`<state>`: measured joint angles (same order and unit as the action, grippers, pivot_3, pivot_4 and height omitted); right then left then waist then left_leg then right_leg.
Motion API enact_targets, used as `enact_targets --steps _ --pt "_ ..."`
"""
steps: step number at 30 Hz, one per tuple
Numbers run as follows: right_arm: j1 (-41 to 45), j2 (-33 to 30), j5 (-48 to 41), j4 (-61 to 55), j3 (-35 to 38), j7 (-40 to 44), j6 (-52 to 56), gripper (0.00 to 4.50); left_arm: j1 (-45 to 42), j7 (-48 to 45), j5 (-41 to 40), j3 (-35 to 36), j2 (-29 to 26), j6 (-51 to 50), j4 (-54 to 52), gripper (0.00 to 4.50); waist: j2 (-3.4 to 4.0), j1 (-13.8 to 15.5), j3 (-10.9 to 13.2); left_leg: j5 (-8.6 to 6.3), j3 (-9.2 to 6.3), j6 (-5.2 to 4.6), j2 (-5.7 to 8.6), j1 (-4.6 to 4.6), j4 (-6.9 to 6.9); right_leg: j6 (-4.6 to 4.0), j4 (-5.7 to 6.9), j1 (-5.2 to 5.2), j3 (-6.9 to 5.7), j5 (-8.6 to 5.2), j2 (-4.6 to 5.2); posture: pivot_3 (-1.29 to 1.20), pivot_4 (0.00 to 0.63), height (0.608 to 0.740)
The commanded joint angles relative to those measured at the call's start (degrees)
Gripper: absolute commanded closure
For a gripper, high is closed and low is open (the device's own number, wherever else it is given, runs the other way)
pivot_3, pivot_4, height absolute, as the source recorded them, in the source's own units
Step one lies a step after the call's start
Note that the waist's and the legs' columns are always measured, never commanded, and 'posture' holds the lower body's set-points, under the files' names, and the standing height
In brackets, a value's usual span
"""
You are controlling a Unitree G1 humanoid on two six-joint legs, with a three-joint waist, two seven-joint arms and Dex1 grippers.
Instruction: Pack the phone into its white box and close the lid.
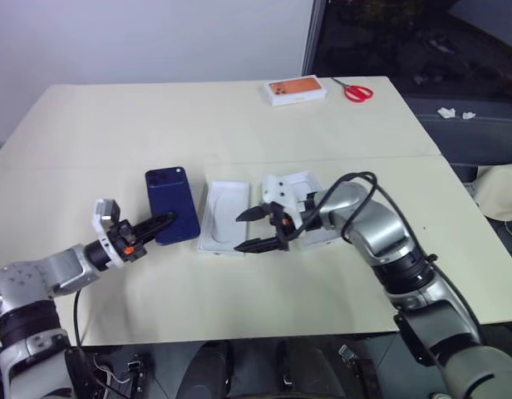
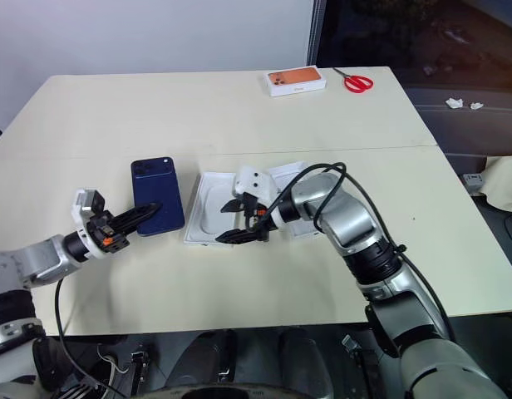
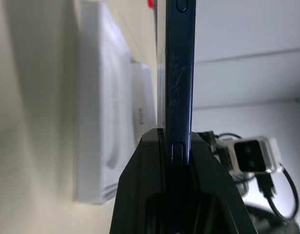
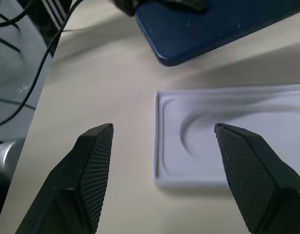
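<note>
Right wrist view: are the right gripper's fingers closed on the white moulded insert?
No. The right gripper is open, hovering above the white moulded insert without touching it.

An orange-topped box and red-handled scissors lie at the bench's far right; crumpled, perhaps paper, scraps lie beyond.

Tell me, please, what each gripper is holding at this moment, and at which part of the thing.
The left gripper is shut on the phone, pinching its left long edge across the thickness. The right gripper stands open over the white moulded insert, holding nothing.
</note>
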<state>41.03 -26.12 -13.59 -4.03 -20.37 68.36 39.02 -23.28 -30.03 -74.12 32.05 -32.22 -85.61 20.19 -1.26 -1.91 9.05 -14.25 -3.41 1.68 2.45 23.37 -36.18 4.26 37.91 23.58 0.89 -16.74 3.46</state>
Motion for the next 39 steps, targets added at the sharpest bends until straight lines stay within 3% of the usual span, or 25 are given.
enact_targets --steps 1,14,23,36,39 --pt "0.0 -2.3 0.1 1.3 1.2 0.4 -2.4 1.04 -4.1 -3.8 3.3 -5.3 -0.1 0.4 0.9 4.5 -0.01 0.1 0.0 0.0 0.0 0.0 0.0 0.0 0.0 0.0 0.0 -0.01 0.01 0.0 0.0 0.0 0.15 0.74" --pt "-2.4 -2.8 0.1 -0.5 1.5 -4.7 -1.7 1.04 -15.2 -21.8 21.1 -22.8 -2.4 7.2 13.6 4.5 -0.02 -0.3 0.1 0.02 0.03 0.01 0.0 0.02 0.0 0.0 0.02 0.04 0.02 0.0 -0.03 0.0 0.15 0.74" --pt "-2.4 -2.8 0.1 -0.3 1.1 -6.2 -1.9 0.98 -17.3 -28.1 26.3 -24.6 -2.8 8.1 16.3 0.08 -0.04 0.2 0.1 0.02 0.02 0.0 0.01 0.01 -0.08 0.0 0.06 -0.01 0.01 0.0 -0.02 0.0 0.15 0.74" --pt "-0.3 -0.8 1.1 3.2 0.9 -7.0 -4.0 0.98 -14.3 -30.0 25.8 -21.0 -8.5 5.8 8.3 0.08 -0.04 0.8 0.1 0.02 0.02 -0.01 0.0 0.03 -0.07 0.0 0.07 0.03 0.02 0.0 -0.03 0.0 0.15 0.74" --pt "-0.2 -0.4 1.3 3.9 1.6 -8.0 -4.7 0.98 -12.3 -28.7 26.2 -18.4 -9.1 9.7 3.9 0.08 -0.03 0.8 0.1 0.02 0.02 0.0 -0.02 0.03 -0.07 0.0 0.08 0.05 0.02 0.0 -0.04 0.0 0.15 0.74"
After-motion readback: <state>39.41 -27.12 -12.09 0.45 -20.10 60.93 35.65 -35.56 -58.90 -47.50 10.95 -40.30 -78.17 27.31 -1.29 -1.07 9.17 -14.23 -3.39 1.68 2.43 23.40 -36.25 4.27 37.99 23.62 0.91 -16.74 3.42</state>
